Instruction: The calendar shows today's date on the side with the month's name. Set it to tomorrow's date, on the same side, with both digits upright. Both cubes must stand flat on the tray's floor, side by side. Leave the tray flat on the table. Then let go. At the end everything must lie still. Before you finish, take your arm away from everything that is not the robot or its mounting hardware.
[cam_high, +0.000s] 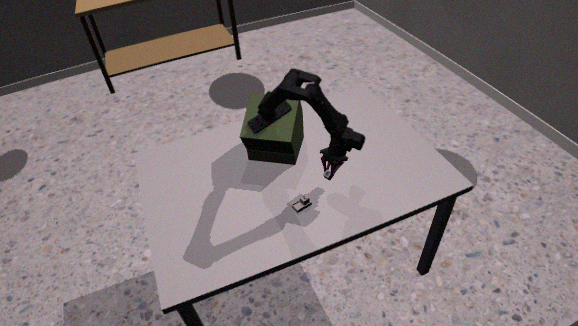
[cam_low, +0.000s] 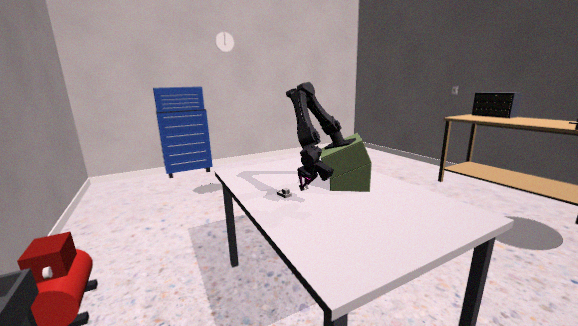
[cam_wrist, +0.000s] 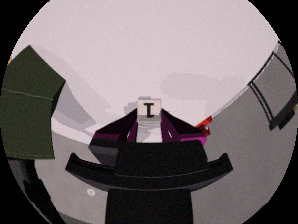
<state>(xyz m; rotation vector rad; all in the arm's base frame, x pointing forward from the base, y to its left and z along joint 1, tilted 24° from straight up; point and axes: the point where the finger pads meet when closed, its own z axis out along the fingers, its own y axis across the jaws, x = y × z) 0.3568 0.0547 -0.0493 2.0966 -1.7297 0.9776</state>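
Note:
My gripper (cam_high: 329, 171) (cam_low: 303, 186) (cam_wrist: 149, 112) is shut on a white cube (cam_high: 327, 174) (cam_wrist: 150, 107). The cube's face in the wrist view bears a dark digit that looks like a 1. The gripper holds it above the table, to the right of the tray and apart from it in the top view. The small pale tray (cam_high: 296, 206) (cam_low: 283, 195) stands on the table. The other cube (cam_high: 305, 200) (cam_low: 286, 190) is at one side of the tray, with room beside it. Its digit and the month's name are too small to read.
The arm's green base block (cam_high: 272, 135) (cam_low: 350, 167) (cam_wrist: 27, 105) stands on the white table (cam_high: 395, 165) (cam_low: 380, 235), behind the tray in the top view. The arm's shadow falls over the tray's area. The table's front edge (cam_high: 320, 253) runs beyond the tray.

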